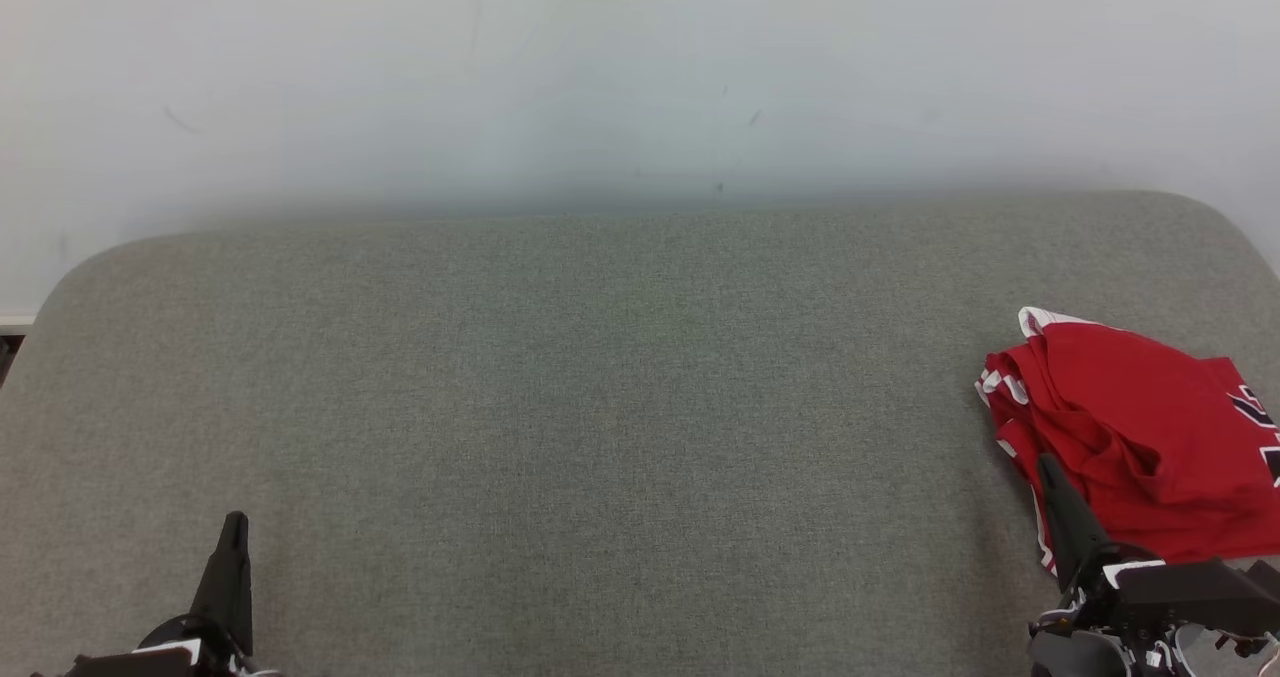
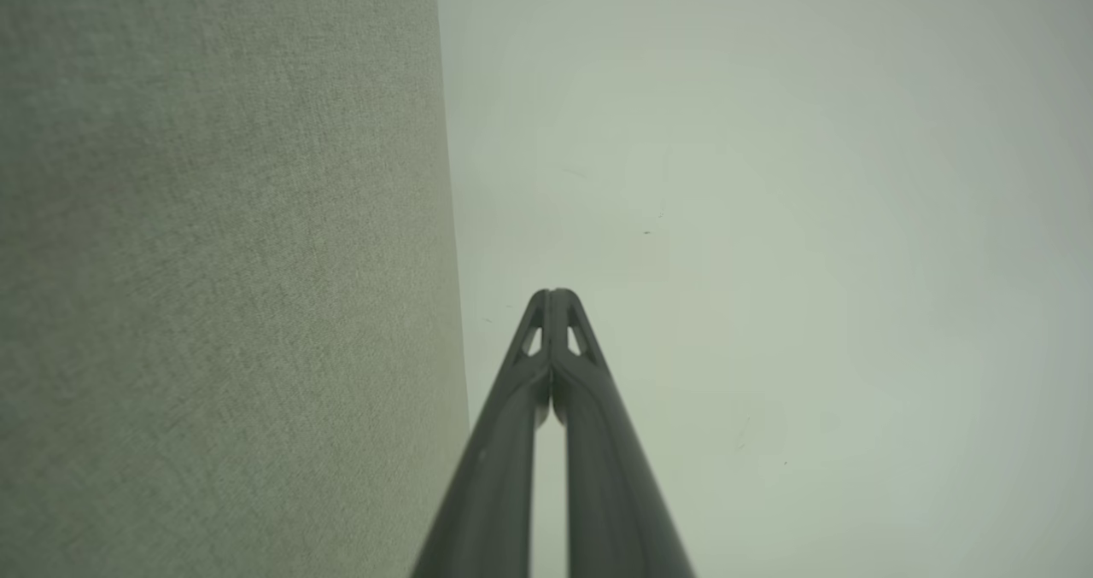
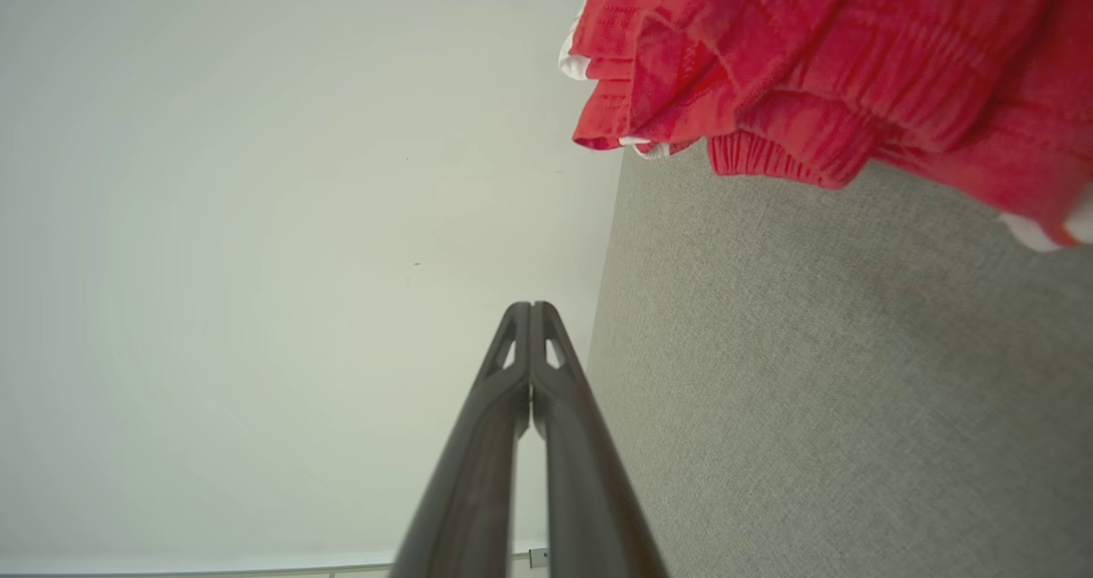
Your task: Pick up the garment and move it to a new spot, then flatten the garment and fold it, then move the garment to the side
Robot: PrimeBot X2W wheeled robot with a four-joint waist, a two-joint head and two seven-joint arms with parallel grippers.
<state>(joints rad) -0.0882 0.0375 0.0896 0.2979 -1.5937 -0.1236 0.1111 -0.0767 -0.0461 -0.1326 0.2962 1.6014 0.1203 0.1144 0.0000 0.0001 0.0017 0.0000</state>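
The garment (image 1: pixel 1140 427) is lying at the padded surface's (image 1: pixel 600 407) right end, the wall (image 1: pixel 600 77) rising behind. The left gripper (image 1: pixel 235 522) is sitting near-left, the right gripper (image 1: pixel 1047 465) just before the garment, perhaps touching it.

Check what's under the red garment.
The red garment lies bunched on the grey fabric surface, visible around its edges. Anything beneath the folds is covered and cannot be seen.

Head view: garment (image 1: pixel 1130 437) runs off the rt edge, so full shape can't be told. The dark-and-white print (image 1: pixel 1258 412) there is cut off, unreadable. The right hand (image 1: pixel 1047 467) covers a bit of its near-left hem. Base of right hand and of left hand (image 1: pixel 235 522) is cut by the bottom edge. Tabletop (image 1: pixel 600 407) is cropped left, rt & bottom. Rt wrist view: garment is cut at top & rt.
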